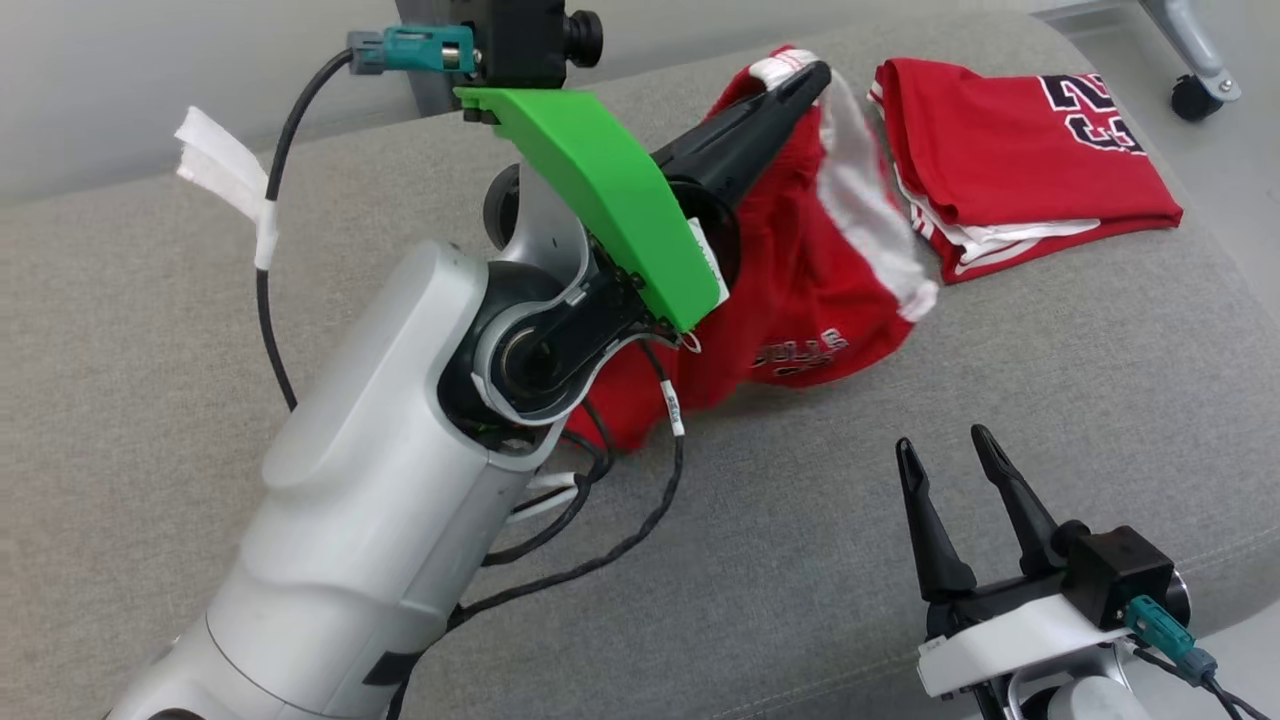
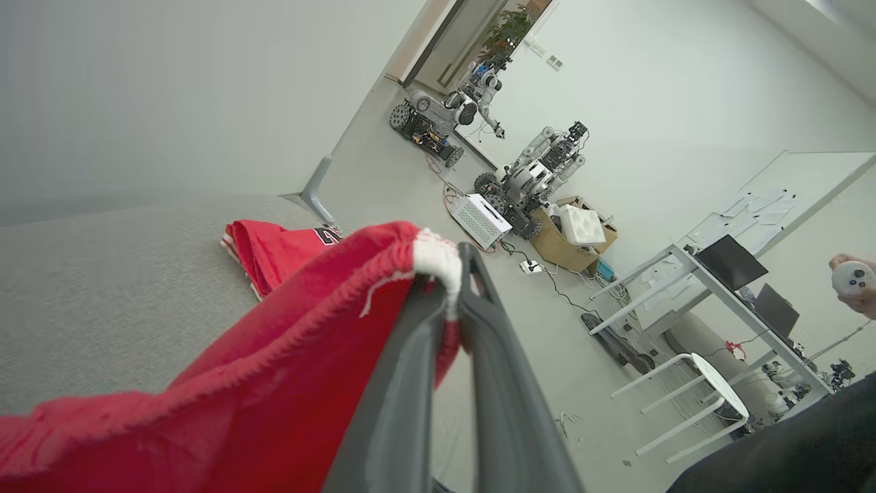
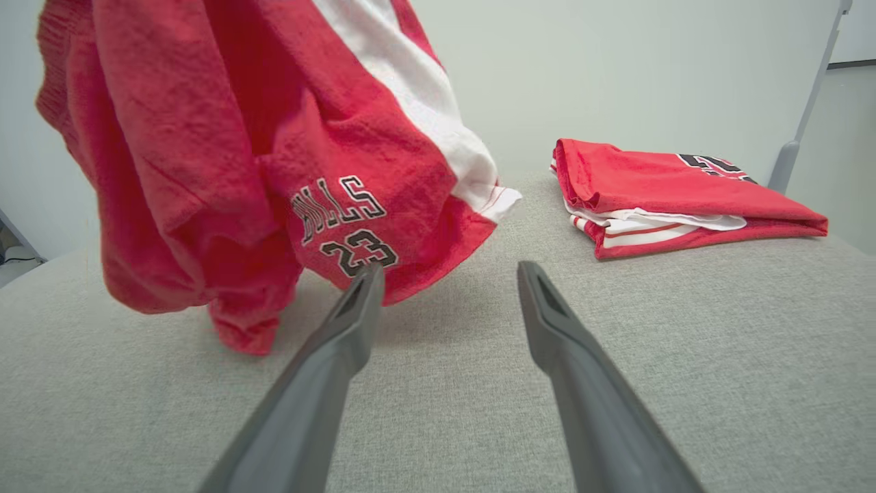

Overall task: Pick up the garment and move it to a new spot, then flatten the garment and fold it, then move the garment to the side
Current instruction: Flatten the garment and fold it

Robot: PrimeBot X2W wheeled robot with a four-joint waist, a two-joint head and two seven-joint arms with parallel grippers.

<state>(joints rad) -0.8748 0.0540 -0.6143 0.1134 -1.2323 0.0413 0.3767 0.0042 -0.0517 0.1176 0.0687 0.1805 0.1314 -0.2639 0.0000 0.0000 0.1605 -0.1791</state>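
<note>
The left gripper [image 1: 812,78], two long dark fingers reaching out beyond a bright green plastic bracket [image 1: 600,190], has its jaws pressed together on the white-trimmed edge of the crumpled red cloth shorts [image 1: 810,300], which carry a white side stripe and black "BULLS 23" lettering; the shorts hang from that pinch in loose folds over the grey woven fabric cushion [image 1: 900,520], their lowest folds down at the surface, though I cannot tell whether they rest on it; the right gripper [image 1: 948,448] sits low at the near right, its jaws wide apart and holding nothing, fingertips pointing at the hanging shorts and just short of them; a folded red jersey [image 1: 1020,150] with white trim and black numerals lies flat on the cushion just beside the shorts, on their right.
</note>
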